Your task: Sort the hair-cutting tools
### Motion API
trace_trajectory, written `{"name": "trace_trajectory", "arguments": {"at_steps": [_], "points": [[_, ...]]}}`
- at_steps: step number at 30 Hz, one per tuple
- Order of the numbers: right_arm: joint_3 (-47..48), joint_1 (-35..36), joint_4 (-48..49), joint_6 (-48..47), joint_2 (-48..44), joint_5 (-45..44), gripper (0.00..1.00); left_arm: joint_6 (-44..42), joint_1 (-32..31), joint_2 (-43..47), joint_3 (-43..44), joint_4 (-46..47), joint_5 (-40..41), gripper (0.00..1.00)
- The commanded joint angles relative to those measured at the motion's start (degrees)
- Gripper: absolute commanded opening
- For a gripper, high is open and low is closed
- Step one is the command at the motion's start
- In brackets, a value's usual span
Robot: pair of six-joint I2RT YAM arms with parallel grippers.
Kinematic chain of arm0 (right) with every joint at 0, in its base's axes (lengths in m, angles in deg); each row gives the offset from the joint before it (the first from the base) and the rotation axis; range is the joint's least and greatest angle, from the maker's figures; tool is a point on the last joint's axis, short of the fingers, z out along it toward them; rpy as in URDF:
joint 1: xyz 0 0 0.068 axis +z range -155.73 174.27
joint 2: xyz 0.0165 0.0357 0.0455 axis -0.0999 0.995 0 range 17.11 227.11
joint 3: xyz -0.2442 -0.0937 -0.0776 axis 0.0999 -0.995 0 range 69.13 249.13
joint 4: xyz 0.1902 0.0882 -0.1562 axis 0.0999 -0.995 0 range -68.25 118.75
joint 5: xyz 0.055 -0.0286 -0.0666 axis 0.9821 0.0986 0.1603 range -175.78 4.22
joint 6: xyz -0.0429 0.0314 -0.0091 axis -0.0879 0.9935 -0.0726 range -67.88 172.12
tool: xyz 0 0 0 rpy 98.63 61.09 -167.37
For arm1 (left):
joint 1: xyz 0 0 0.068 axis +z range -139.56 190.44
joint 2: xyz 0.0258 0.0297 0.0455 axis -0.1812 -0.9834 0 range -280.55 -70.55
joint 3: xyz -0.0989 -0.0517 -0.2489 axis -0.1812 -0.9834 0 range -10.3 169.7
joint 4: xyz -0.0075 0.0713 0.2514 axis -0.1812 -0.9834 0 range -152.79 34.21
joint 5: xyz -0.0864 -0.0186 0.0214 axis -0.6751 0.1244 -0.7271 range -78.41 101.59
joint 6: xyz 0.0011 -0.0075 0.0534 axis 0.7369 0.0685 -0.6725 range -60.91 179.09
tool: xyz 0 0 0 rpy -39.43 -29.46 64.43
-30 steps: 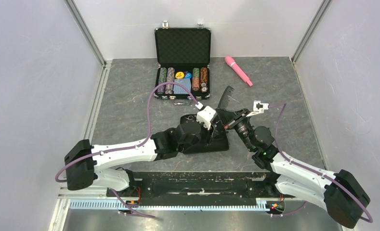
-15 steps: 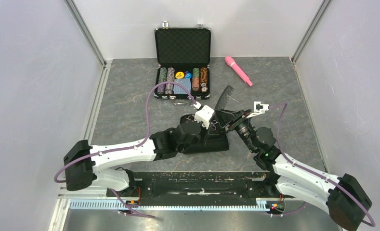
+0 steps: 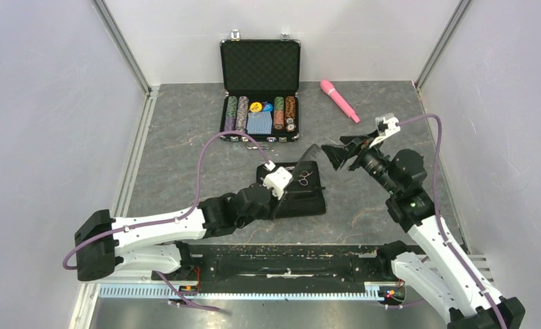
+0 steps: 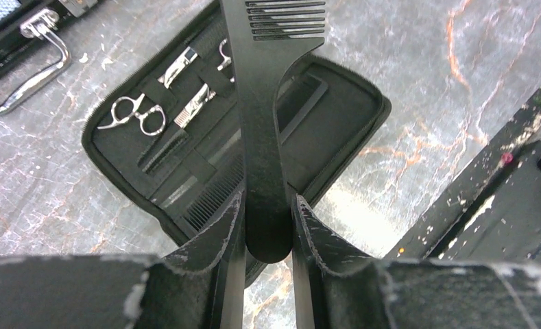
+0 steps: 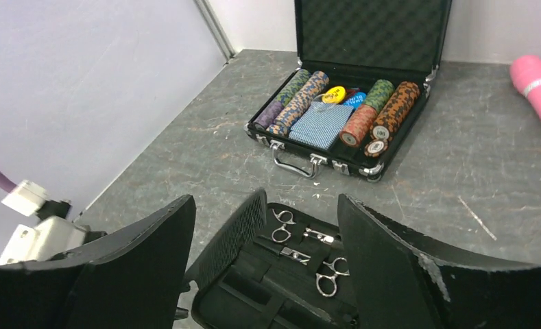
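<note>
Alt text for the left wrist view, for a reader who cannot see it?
The left pincer grips the handle end of a long narrow black comb. Beneath it an open black fabric pouch, holding small silver ring-handled metal scissors, lies on the grey marbled table.

Handover done: the right gripper (image 3: 330,156) has let go of the black comb (image 4: 260,103) and swung away from above the pouch (image 3: 308,202) toward 2 o'clock, jaws now spread wide, arm lifted. The left gripper (image 4: 267,209), now alone on the comb's handle, has drawn back toward 7 o'clock, taking the comb with it. The scissors (image 3: 304,177) in the pouch, largely covered a second ago, now show from above.
</note>
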Motion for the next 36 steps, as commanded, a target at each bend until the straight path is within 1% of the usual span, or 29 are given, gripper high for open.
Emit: {"name": "trace_trajectory", "arguments": {"at_steps": [1,5,11,15,18,20,23,26,33,36], "points": [[6.99,-4.98,-11.17,-4.60,3.41,15.58,0.77,-4.09,-0.02,1.37,-1.48,2.19,-2.69,0.02],[8.67,-7.19,-11.14,-2.44,6.78,21.96,0.73,-6.00,-0.23,1.63,-1.85,3.96,-3.32,0.02],[8.36,-7.57,-11.29,-0.85,10.36,25.28,0.65,-7.52,-0.63,2.05,-2.18,5.68,-4.53,0.02],[7.83,-8.11,-10.59,-0.75,10.58,24.35,0.61,-7.87,-0.90,1.98,-2.50,6.01,-4.74,0.02],[7.82,-8.85,-9.18,0.17,10.66,25.44,0.57,-7.97,-1.17,1.92,-2.75,6.36,-4.80,0.02],[7.82,-9.23,-9.07,1.19,11.31,26.71,0.53,-8.13,-1.33,1.91,-2.74,6.46,-4.76,0.02],[7.46,-9.41,-6.45,2.40,12.16,28.01,0.46,-8.32,-1.34,2.06,-2.76,6.73,-4.80,0.02],[6.47,-9.52,-4.23,3.91,12.00,28.79,0.42,-8.41,-1.44,2.12,-2.88,6.73,-4.73,0.02],[5.58,-9.80,-3.17,4.87,12.16,29.02,0.31,-8.55,-1.52,2.20,-3.01,6.78,-4.64,0.02],[5.23,-10.02,-2.76,4.92,12.13,29.32,0.23,-8.59,-1.60,2.48,-3.14,6.82,-4.37,0.02]]}}
